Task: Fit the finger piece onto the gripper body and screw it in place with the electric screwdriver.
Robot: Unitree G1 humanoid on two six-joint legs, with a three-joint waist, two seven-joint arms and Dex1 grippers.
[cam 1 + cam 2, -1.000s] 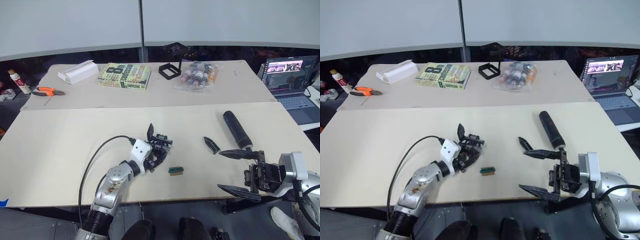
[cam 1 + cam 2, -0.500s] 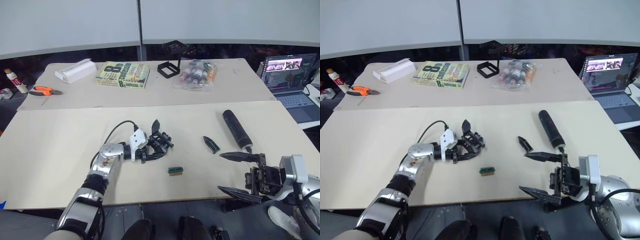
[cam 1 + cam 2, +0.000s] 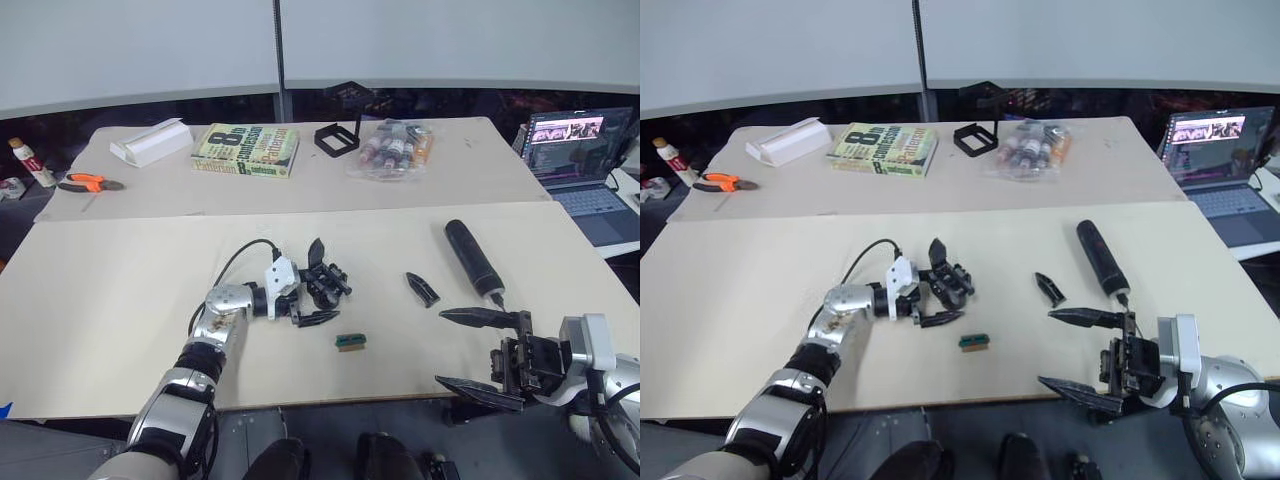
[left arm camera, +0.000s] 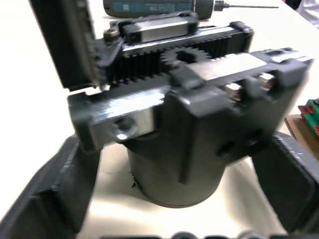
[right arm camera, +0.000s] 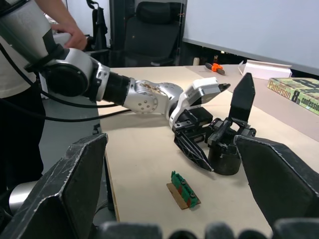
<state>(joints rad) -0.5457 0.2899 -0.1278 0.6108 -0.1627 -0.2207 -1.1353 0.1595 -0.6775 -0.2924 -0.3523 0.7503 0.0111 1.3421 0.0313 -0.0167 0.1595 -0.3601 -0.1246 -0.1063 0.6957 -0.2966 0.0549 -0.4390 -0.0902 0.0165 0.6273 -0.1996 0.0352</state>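
the left gripper (image 3: 318, 283) lies low on the near table (image 3: 110, 290), its two fingers spread wide, one raised on the far side and one flat on the near side of the gripper body (image 3: 326, 283). the body is a chunky black block standing on a round base, with a toothed rack, a small gear and a metal plate across its top, clear in the left wrist view (image 4: 184, 124). it sits between the fingers; whether they touch it i cannot tell.

just right and near of that gripper lies a tiny green block (image 3: 350, 342). further right lies the finger piece (image 3: 423, 289), a small black wedge, flat on the table and apart from everything. right of it lies the screwdriver (image 3: 473, 258), a long black cylinder with its bit pointing toward the near edge.

the right gripper (image 3: 478, 352) hangs at the near right edge of the table, fingers wide apart and holding nothing, its far finger just near of the screwdriver's bit.

on the far table sit a white box (image 3: 153, 142), a book (image 3: 248, 150), a black frame (image 3: 338, 138), a bag of bottles (image 3: 395, 148) and orange pliers (image 3: 88, 183) at the far left. a laptop (image 3: 585, 165) stands open at the far right. in the right wrist view a person (image 5: 30, 74) stands behind the left arm.
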